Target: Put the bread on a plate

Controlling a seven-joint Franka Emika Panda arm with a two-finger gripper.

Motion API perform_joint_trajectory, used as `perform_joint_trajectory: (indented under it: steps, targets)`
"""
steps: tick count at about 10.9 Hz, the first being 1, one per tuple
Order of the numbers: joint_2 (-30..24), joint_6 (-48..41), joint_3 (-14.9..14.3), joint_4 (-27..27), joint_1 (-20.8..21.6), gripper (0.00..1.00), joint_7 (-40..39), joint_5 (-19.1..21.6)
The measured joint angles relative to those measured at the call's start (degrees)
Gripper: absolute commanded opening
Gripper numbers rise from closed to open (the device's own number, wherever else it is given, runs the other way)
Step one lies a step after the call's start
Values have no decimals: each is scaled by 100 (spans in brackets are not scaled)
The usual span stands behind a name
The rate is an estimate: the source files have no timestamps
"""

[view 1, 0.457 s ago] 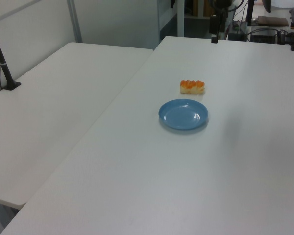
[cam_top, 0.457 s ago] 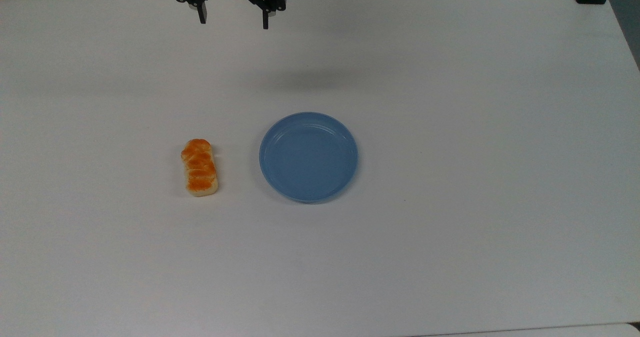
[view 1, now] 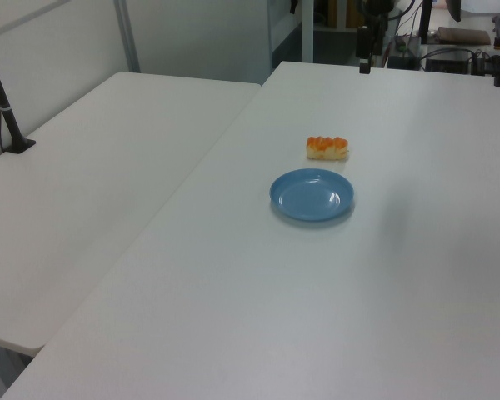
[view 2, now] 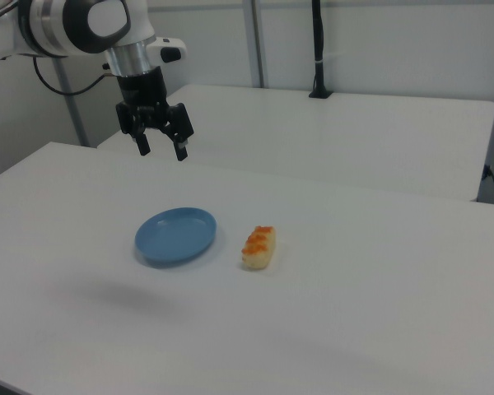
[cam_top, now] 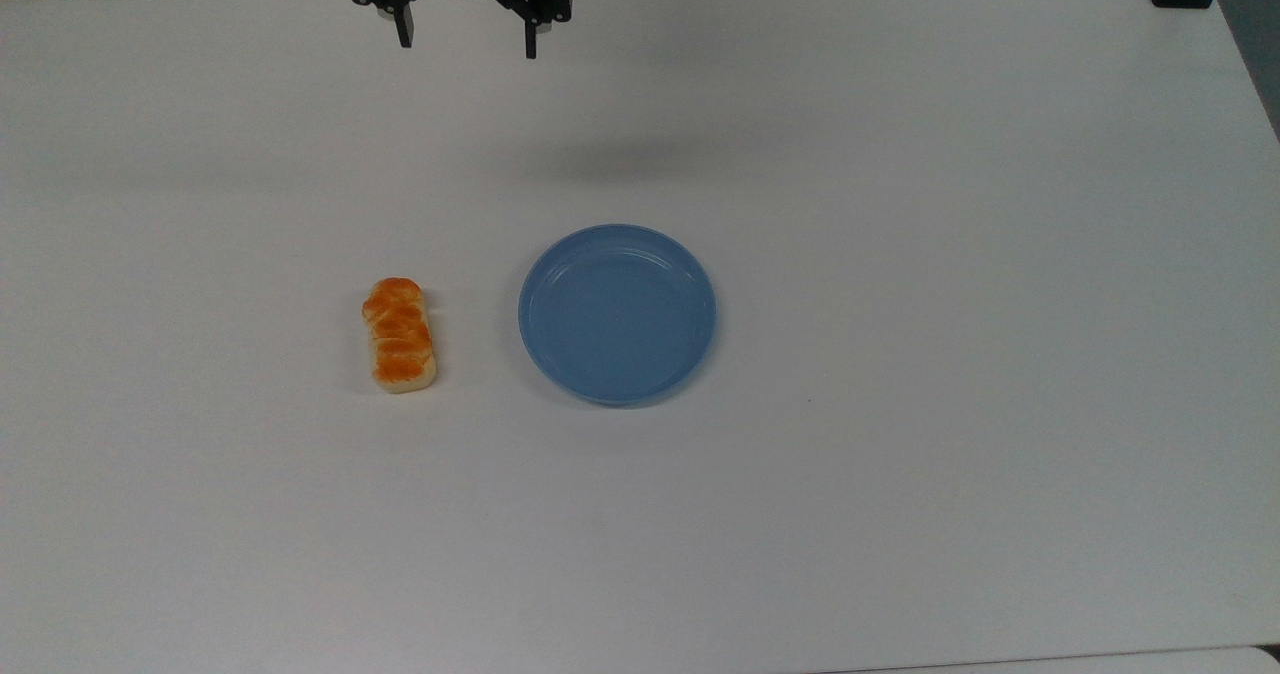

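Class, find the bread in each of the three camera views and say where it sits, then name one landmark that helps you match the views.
Top view: the bread lies left of centre, left of the plate.
Left view: the bread is right of centre, just beyond the plate.
Right view: the bread is near the middle, right of the plate.
Shared landmark: the plate.

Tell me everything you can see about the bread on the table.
The bread is a small oblong loaf with a lumpy, glossy orange-brown top and pale cream sides. It lies flat on the white table, lengthwise up and down in the top view, to the top view's left of the plate, with a clear gap between them. Nothing grips it.
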Motion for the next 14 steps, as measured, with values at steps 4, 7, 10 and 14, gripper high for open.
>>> perform_joint_trajectory:
  steps: [4, 7, 10, 14]
  targets:
    - [0, 0, -2, 0, -2, 100, 1, 0]
    - [0, 0, -3, 0, -6, 100, 1, 0]
    - [0, 0, -20, 0, -21, 100, -67, 0]
    - [14, 59, -63, -53, -115, 100, -437, 0]
